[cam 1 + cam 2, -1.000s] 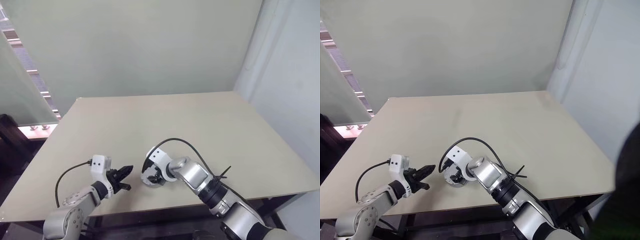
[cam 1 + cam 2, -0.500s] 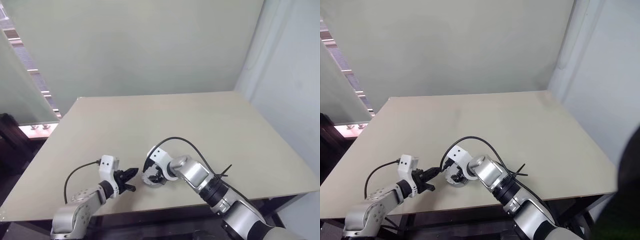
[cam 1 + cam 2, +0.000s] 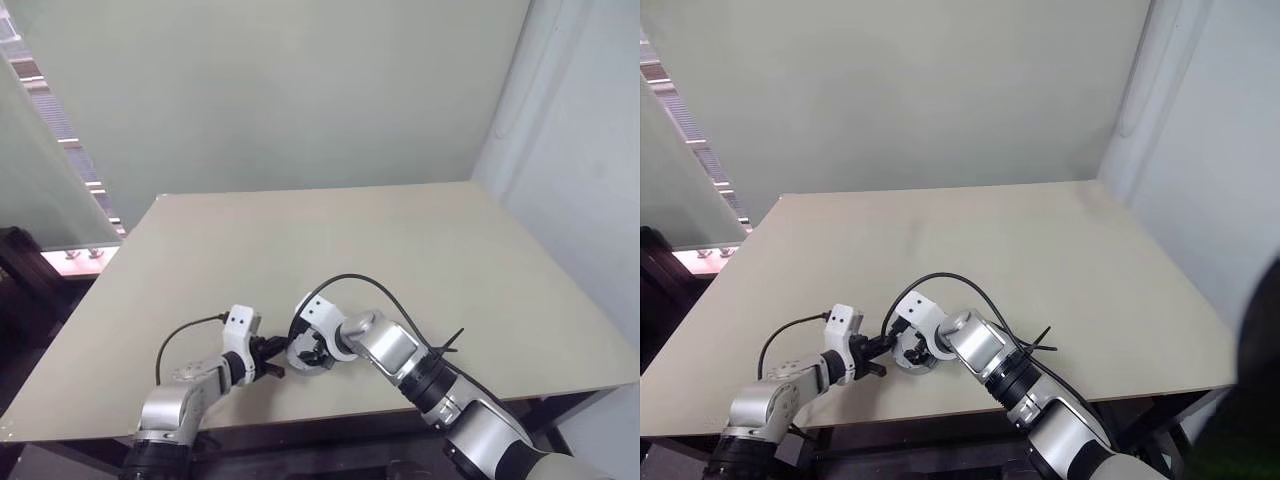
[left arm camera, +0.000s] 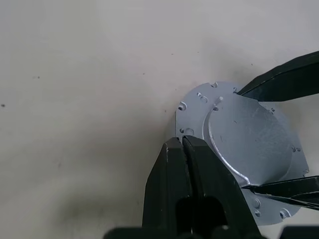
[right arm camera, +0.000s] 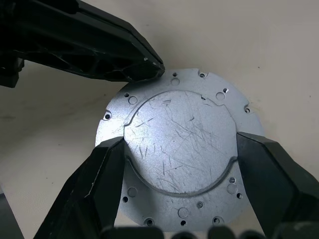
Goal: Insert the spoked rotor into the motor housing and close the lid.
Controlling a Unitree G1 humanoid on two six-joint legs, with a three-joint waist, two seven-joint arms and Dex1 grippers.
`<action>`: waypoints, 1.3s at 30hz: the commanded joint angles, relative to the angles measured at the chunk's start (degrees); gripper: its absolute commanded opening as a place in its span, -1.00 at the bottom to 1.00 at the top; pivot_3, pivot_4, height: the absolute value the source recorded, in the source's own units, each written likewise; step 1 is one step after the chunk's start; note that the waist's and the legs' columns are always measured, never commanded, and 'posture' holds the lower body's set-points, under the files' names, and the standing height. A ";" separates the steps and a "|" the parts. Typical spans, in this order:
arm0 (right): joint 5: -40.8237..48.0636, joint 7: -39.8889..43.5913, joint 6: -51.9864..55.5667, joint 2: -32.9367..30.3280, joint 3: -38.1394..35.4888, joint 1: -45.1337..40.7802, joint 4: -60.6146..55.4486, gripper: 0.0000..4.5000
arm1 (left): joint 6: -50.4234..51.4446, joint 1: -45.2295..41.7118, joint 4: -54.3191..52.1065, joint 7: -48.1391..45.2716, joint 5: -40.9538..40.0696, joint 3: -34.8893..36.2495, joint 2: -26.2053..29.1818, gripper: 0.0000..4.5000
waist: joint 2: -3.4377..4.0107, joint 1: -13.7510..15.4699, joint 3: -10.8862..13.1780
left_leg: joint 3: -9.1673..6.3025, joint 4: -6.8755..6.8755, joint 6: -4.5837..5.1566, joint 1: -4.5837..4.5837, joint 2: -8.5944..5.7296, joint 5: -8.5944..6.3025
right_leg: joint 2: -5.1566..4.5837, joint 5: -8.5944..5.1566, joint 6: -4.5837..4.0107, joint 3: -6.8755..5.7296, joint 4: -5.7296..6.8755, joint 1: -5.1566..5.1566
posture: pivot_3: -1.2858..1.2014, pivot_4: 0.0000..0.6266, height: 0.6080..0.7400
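Observation:
The motor housing [image 5: 179, 149] shows its closed back: a round silver flange with small holes and a raised, scratched centre plate. It sits near the table's front edge [image 3: 303, 361]. My right gripper [image 5: 180, 142] has a finger against each side of the raised plate, shut on it. The left gripper [image 4: 182, 141] is shut, and its tips touch the flange's rim from the left [image 3: 276, 358]. The spoked rotor and the lid are hidden or out of view.
The beige table [image 3: 350, 230] stretches far beyond the housing to a plain wall. A black cable [image 3: 372, 285] loops over my right wrist. A glass panel [image 3: 40, 180] stands off the table's left side.
My left arm has swung right and down, bringing its shut tips from well left of the housing up to the flange's rim. The right gripper and the housing have stayed still.

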 commanded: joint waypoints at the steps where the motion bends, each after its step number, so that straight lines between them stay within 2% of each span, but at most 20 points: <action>1: -1.19 -0.49 2.02 -2.06 0.08 0.90 1.75 0.43 | 0.21 -0.40 1.19 -0.97 1.18 -1.29 -0.06 -1.00 | 0.01 0.01 0.00 | 0.00 0.00 0.00 0.00 0.00 0.00 | 0.00 0.00 0.00 0.00 0.00 0.00 | 0.03 -1.00 1.00; 10: 2.32 0.01 0.97 -0.31 -5.97 0.97 0.08 0.43 | 0.24 -0.91 1.56 -2.00 2.32 -2.16 -0.13 -1.00 | 0.00 0.02 -0.01 | -0.06 0.00 0.00 -0.06 -0.03 0.00 | -0.01 0.01 0.03 0.00 0.00 -0.02 | 0.03 -1.00 1.00; 11: 2.81 0.75 1.10 -0.48 -6.06 0.95 -0.50 0.75 | 0.26 -0.91 1.53 -2.05 2.42 -2.20 -0.18 -1.00 | 0.01 0.02 -0.01 | -0.06 0.00 0.00 -0.10 -0.03 0.00 | -0.01 0.03 0.07 -0.01 0.00 -0.01 | 0.03 -1.00 1.00; 13: 3.92 1.00 1.26 -0.20 -7.46 1.27 -1.64 0.99 | 0.28 -0.94 1.51 -2.12 2.62 -2.22 -0.30 -1.00 | 0.01 0.01 -0.01 | -0.06 -0.01 0.00 -0.15 -0.03 0.00 | -0.01 0.07 0.13 -0.01 -0.01 -0.04 | 0.03 -1.00 1.00; 20: 6.43 1.03 1.96 0.24 -11.33 1.67 -4.09 0.99 | 0.24 -0.94 1.48 -2.54 3.22 -2.19 -0.39 -1.00 | 0.04 -0.02 0.01 | -0.06 -0.05 0.00 -0.16 0.01 0.00 | 0.02 0.07 0.13 -0.03 0.00 -0.08 | 0.03 -1.00 1.00; 25: 9.92 -0.69 3.12 2.21 -18.09 1.16 -4.75 0.99 | 0.30 -1.00 1.46 -2.72 3.45 -2.28 -0.36 -1.00 | 0.04 -0.01 0.01 | -0.05 -0.06 0.01 -0.26 -0.01 0.00 | 0.01 0.07 0.14 -0.02 0.00 -0.14 | 0.03 -1.00 1.00; 32: 15.54 -5.40 6.78 2.77 -32.42 -2.17 -0.13 0.99 | 0.64 -1.12 1.09 -2.87 3.55 -2.38 -0.17 -1.00 | 0.05 -0.01 0.02 | -0.06 -0.04 0.01 -0.31 -0.02 0.00 | 0.01 0.08 0.15 -0.02 -0.01 -0.16 | 0.03 -1.00 1.00; 39: 19.83 -10.29 11.51 1.79 -45.26 -5.99 11.65 0.99 | 0.99 -1.03 0.60 -2.85 3.61 -2.53 -0.12 -1.00 | 0.10 -0.03 0.05 | -0.05 -0.07 0.02 -0.34 -0.01 0.00 | 0.02 0.08 0.14 -0.02 -0.02 -0.18 | 0.03 -1.00 1.00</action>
